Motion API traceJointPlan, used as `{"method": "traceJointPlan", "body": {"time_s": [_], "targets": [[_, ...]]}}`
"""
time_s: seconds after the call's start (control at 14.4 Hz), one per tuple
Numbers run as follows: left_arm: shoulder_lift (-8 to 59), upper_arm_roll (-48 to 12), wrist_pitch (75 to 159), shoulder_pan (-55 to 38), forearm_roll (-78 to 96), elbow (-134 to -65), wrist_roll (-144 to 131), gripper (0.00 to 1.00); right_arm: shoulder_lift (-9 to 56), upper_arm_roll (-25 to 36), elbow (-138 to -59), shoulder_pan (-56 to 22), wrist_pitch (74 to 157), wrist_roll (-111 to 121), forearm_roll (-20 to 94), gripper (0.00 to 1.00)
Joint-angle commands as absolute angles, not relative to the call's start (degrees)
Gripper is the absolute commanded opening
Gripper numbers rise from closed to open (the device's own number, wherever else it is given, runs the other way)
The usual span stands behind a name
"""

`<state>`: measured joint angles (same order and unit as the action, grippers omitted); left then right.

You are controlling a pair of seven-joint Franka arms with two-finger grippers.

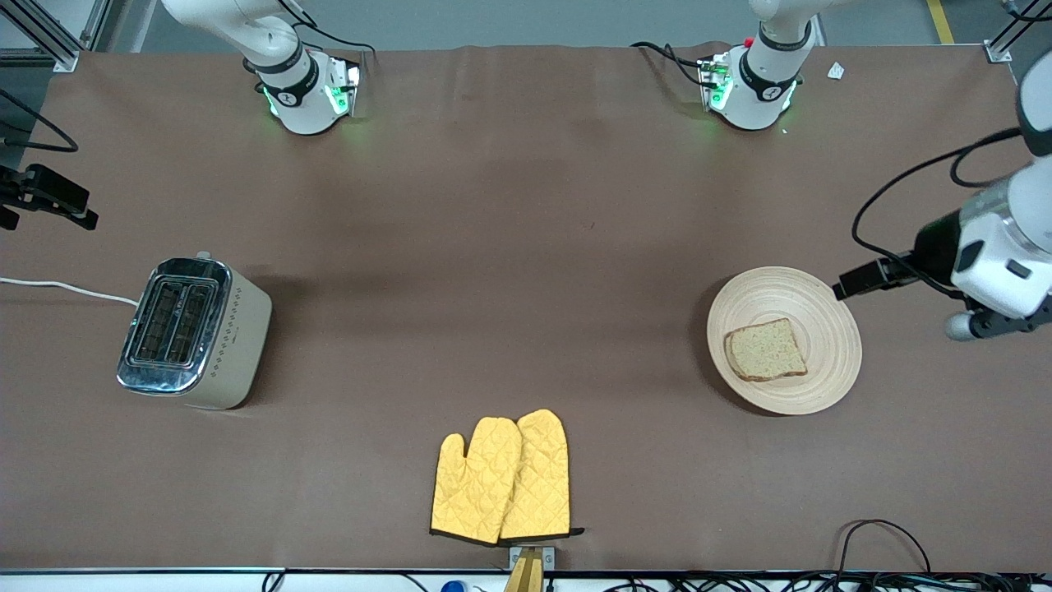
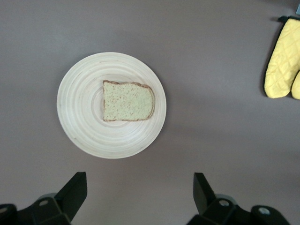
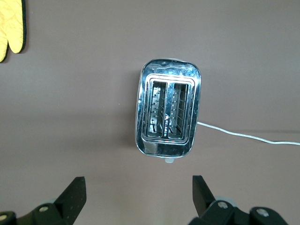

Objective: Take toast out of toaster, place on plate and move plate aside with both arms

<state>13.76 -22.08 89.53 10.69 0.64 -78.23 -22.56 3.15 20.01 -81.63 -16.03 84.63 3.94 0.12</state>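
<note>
- The left gripper [image 2: 138, 199] hangs in the air with its two black fingers [image 2: 72, 192] spread wide and nothing between them, over bare cloth just off the plate's rim, at the left arm's end of the table.
- In the front view its white wrist [image 1: 998, 263] shows at the picture's edge, with a black cable looping off it.
- The plate [image 1: 830, 362] lies flat on the cloth beside that wrist, a pale wooden round with ring grain.
- The toast [image 1: 766, 350] rests flat in the plate, a little off centre toward the front camera, crust dark around a speckled face.
- The right gripper [image 3: 138, 199] is also parted wide and holds nothing; its wrist view looks straight down on the toaster [image 3: 168, 114].
- In the front view only a black piece [image 1: 45, 197] of that arm juts in at the edge, above the toaster [image 1: 193, 333].
- The toaster stands upright at the right arm's end, chrome top, cream sides, both slots dark, a white cord [image 1: 66, 288] trailing off toward the table's edge.
- Two yellow quilted mitts [image 1: 503, 478] lie side by side, overlapping, at the table's edge nearest the front camera, about midway between toaster and plate, well apart from both.
- A brown cloth [image 1: 526, 247] covers the whole table, smooth with faint creases.
- The two white bases [image 1: 308, 90] glow green along the top of the front view; grey floor and a yellow line show past them, and cables run under the edge nearest the camera.
</note>
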Motion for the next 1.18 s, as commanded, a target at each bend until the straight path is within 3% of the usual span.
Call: {"method": "traceJointPlan", "body": {"time_s": [0.0,0.35,0.56,1.11], "targets": [[8.6,-16.4,87.5,6.0,-0.4,-80.6,-22.2,1.0,2.5,19.9,-82.1,-15.9,84.6,3.3,1.0,1.0],[1.4,-8.2,87.1,-0.2,-0.4,-87.4,-12.4,1.0,2.5,19.9,-82.1,-15.9,84.6,3.3,1.0,1.0],[-1.6,-7.8,87.4,-0.2,-0.5,-90.9,-6.1,1.0,2.5,19.9,-82.1,-15.9,84.6,3.3,1.0,1.0],[-3.4,-7.8,87.1,0.7,-0.5,-90.8,-4.2,1.0,2.5,19.9,-82.2,-15.8,84.6,3.3,1.2,1.0]]}}
